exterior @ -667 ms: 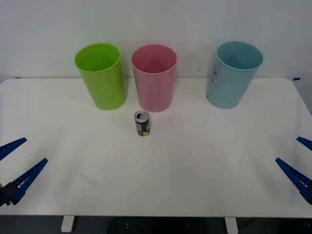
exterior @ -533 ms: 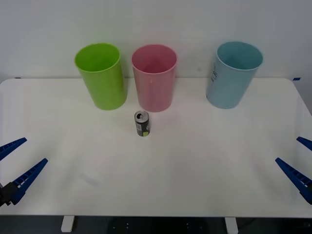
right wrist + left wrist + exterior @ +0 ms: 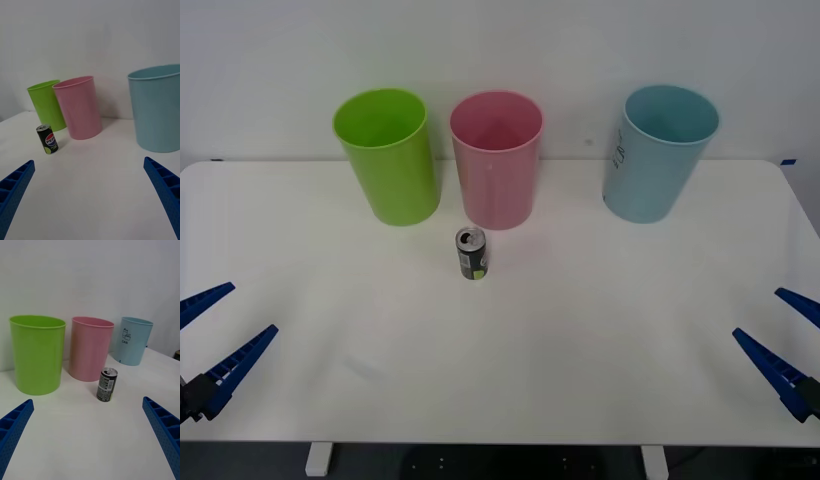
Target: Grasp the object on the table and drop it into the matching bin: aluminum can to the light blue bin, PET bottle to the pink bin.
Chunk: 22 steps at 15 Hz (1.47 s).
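The aluminum can (image 3: 471,253), small and dark with a silver top, stands upright on the white table (image 3: 580,330), just in front of the pink bin (image 3: 496,160). The light blue bin (image 3: 655,152) stands at the back right. My left gripper (image 3: 208,343) is open at the table's near left edge, far from the can. My right gripper (image 3: 788,338) is open at the near right edge. The right wrist view has the can (image 3: 47,139) beside the pink bin (image 3: 78,108) and the lime green bin. The left wrist view shows the can (image 3: 107,384) between its open fingers, well ahead.
A lime green bin (image 3: 386,155) stands left of the pink bin at the back. All three bins are upright along the table's far side, before a white wall. Bare tabletop lies between the can and both grippers.
My right gripper has shifted slightly inward and down at the table's right edge. The can, the bins and my left gripper have not moved.
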Each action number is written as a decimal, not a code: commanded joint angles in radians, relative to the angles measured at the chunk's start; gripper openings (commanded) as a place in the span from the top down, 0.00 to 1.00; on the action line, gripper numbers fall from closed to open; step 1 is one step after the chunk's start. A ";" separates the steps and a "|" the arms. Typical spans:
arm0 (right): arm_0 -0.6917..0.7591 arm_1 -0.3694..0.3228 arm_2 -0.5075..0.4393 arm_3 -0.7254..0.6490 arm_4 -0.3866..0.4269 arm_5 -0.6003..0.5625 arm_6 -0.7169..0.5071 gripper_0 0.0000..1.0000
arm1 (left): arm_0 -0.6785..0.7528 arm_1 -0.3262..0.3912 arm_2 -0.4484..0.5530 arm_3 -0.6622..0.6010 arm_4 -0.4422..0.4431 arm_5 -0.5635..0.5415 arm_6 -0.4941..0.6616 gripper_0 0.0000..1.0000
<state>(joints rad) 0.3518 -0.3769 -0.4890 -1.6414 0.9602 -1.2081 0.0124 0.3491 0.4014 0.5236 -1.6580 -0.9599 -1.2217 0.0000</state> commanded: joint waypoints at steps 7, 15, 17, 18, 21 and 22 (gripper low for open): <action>-0.047 0.001 0.118 0.000 0.080 0.041 0.101 0.00 | 0.000 0.000 0.000 0.000 0.000 0.000 0.000 0.00; -0.080 0.001 0.283 0.000 0.098 0.193 0.239 0.00 | 0.000 0.000 0.000 0.000 0.000 0.000 0.000 0.00; -0.096 0.000 0.337 0.000 0.098 0.254 0.241 0.00 | 0.000 0.000 0.000 0.000 0.000 0.000 0.000 0.00; -0.102 0.000 0.362 0.000 0.098 0.286 0.241 0.00 | 0.000 0.000 0.000 0.000 0.000 0.000 0.000 0.00; -0.123 0.000 0.441 0.000 0.098 0.386 0.242 0.00 | 0.000 0.000 0.000 0.000 0.000 0.000 0.000 0.00; -0.129 0.000 0.468 0.000 0.098 0.421 0.242 0.00 | 0.000 0.000 0.000 0.000 0.000 0.000 0.000 0.00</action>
<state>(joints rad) 0.2271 -0.3773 -0.0400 -1.6413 1.0585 -0.8117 0.2544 0.3491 0.4014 0.5236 -1.6580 -0.9599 -1.2217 0.0000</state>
